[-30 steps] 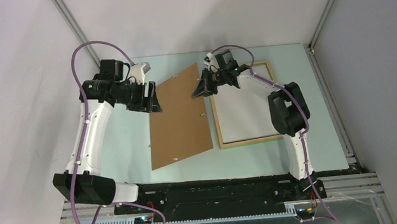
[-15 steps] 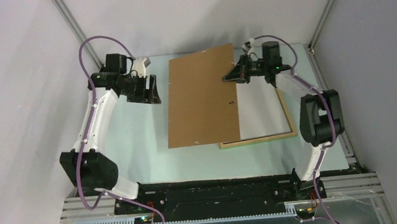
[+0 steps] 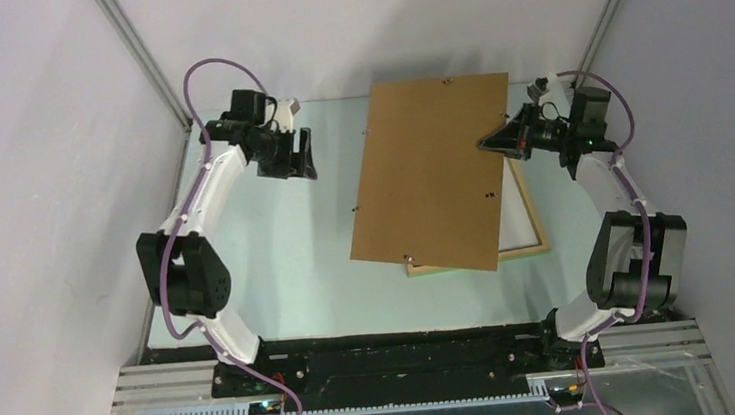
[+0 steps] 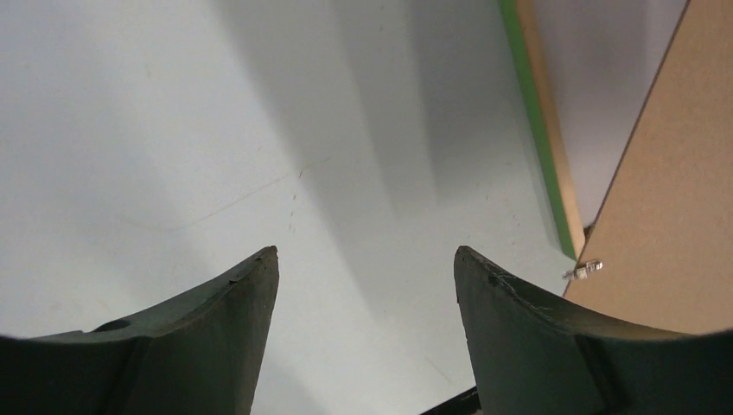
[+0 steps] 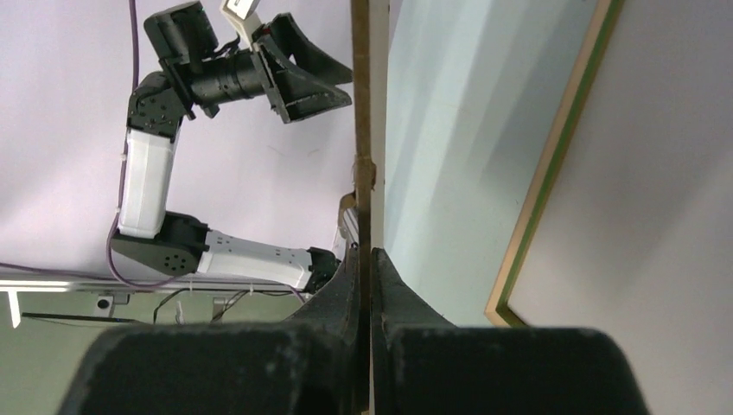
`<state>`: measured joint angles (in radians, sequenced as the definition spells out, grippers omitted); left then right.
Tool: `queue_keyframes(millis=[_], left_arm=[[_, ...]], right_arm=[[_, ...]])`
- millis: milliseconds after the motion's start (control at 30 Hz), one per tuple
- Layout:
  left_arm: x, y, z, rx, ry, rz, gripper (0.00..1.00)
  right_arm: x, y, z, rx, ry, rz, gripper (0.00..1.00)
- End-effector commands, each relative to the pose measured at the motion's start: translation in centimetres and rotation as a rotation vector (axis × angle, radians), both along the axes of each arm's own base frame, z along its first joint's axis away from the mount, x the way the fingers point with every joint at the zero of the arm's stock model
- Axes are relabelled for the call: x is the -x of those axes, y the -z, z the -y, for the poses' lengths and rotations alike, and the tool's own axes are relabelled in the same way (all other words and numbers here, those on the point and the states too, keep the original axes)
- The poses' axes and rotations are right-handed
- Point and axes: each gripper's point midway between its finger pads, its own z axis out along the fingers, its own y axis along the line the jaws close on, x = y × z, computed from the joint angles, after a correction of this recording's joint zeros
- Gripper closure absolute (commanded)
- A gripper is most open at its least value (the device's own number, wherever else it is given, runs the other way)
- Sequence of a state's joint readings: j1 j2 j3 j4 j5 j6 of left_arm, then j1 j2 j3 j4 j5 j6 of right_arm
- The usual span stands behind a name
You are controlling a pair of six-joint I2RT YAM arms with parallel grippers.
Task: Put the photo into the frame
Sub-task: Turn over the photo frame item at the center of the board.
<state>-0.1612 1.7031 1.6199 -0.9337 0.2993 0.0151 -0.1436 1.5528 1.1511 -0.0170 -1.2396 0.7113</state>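
I am pinching the photo (image 3: 431, 172) with my right gripper (image 3: 494, 142), clenched on its 3 o'clock edge. In the right wrist view both fingers (image 5: 389, 294) are pressing flat against the thin board edge, no gap. The photo is hanging raised and tilted, brown board back facing up, picture side not visible, sitting around 12 to 1 o'clock of the table (image 3: 278, 265). It is covering most of the frame (image 3: 538, 228), which is lying flat on the table beneath it; only the frame's 3 o'clock side, 5 o'clock corner and a bit of its 7 o'clock corner are showing. I cannot tell whether the photo's low edge is touching the frame. My left gripper (image 3: 301, 163) is hovering at 10 o'clock, fingers released and spread wide, nothing between them, well apart from the photo's 9 o'clock edge. In the left wrist view the frame's green face and a small metal tab (image 4: 586, 271) on the board's edge are showing at 3 o'clock.
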Motion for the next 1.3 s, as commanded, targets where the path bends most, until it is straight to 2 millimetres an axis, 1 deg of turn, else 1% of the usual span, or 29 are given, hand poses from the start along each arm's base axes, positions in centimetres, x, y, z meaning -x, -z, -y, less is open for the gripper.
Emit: queue_keyframes(millis=[0, 33, 67, 100, 133, 167, 200, 233, 267, 300, 333, 367, 400, 433, 467, 500, 600, 700, 733, 967, 1067, 1233, 1267], left_arm=[[-2.6, -2.0, 3.1, 0.075, 0.027, 0.08, 0.21], [-2.9, -1.6, 3.7, 0.088, 0.036, 0.071, 0.21], [-3.0, -2.0, 4.3, 0.114, 0.042, 0.072, 0.21], [-3.2, -1.8, 5.1, 0.122, 0.055, 0.071, 0.21], [-3.6, -2.4, 5.6, 0.131, 0.059, 0.087, 0.21], [-3.8, -2.3, 6.5, 0.132, 0.074, 0.089, 0.21], [-4.4, -3.2, 7.1, 0.139, 0.082, 0.118, 0.21], [-4.5, -3.0, 8.1, 0.139, 0.098, 0.116, 0.21], [-5.1, -3.9, 8.7, 0.148, 0.103, 0.145, 0.21], [-5.3, -3.5, 9.6, 0.15, 0.118, 0.139, 0.2], [-6.0, -3.8, 10.4, 0.163, 0.127, 0.148, 0.2], [-6.0, -3.8, 11.4, 0.171, 0.144, 0.15, 0.2], [-6.5, -4.1, 12.2, 0.189, 0.152, 0.157, 0.2], [-6.4, -4.1, 13.2, 0.199, 0.17, 0.155, 0.2], [-6.7, -4.2, 14.1, 0.219, 0.183, 0.156, 0.2], [-6.5, -4.3, 15.0, 0.23, 0.201, 0.155, 0.2], [-6.5, -4.3, 17.4, 0.266, 0.241, 0.157, 0.2], [-5.7, -3.9, 19.4, 0.293, 0.276, 0.137, 0.2], [-5.5, -3.5, 20.0, 0.295, 0.287, 0.127, 0.2], [-3.5, -0.8, 22.3, 0.301, 0.332, 0.058, 0.2], [-2.7, -0.4, 23.1, 0.297, 0.348, 0.05, 0.21], [-0.8, 0.5, 23.4, 0.282, 0.363, 0.021, 0.21], [-0.4, 1.2, 23.2, 0.272, 0.363, 0.007, 0.21]], right_arm=[[3.3, -2.1, 1.4, -0.014, -0.063, 0.085, 1.0], [3.6, -1.8, 1.9, -0.019, -0.052, 0.055, 1.0], [3.8, -1.5, 2.1, -0.004, -0.055, 0.081, 1.0], [4.2, -1.2, 2.4, -0.008, -0.049, 0.048, 1.0], [4.4, -0.8, 2.5, 0.008, -0.054, 0.074, 1.0], [4.8, -0.4, 2.6, 0.004, -0.052, 0.042, 1.0], [4.9, -0.2, 2.6, 0.016, -0.057, 0.064, 1.0], [5.2, 0.1, 2.7, 0.011, -0.056, 0.04, 1.0], [5.3, 0.2, 2.8, 0.02, -0.059, 0.058, 1.0], [5.6, 0.4, 2.8, 0.015, -0.058, 0.04, 1.0], [5.7, 0.5, 2.9, 0.023, -0.059, 0.055, 1.0], [5.9, 0.6, 3.0, 0.021, -0.056, 0.041, 1.0], [6.0, 0.7, 3.0, 0.028, -0.059, 0.053, 1.0], [6.2, 0.8, 3.0, 0.023, -0.059, 0.04, 1.0], [6.3, 0.9, 3.1, 0.027, -0.061, 0.047, 1.0], [6.4, 0.9, 3.1, 0.024, -0.06, 0.04, 1.0], [6.7, 0.8, 3.3, 0.021, -0.057, 0.045, 1.0], [6.8, 0.8, 3.5, 0.02, -0.056, 0.055, 1.0], [6.8, 0.8, 3.6, 0.018, -0.053, 0.052, 1.0], [6.7, 0.9, 4.0, 0.016, -0.044, 0.055, 1.0], [6.5, 1.1, 4.2, 0.02, -0.036, 0.052, 1.0], [6.1, 1.0, 5.0, 0.026, -0.01, 0.062, 1.0], [6.0, 0.9, 5.1, 0.024, -0.006, 0.059, 1.0]])
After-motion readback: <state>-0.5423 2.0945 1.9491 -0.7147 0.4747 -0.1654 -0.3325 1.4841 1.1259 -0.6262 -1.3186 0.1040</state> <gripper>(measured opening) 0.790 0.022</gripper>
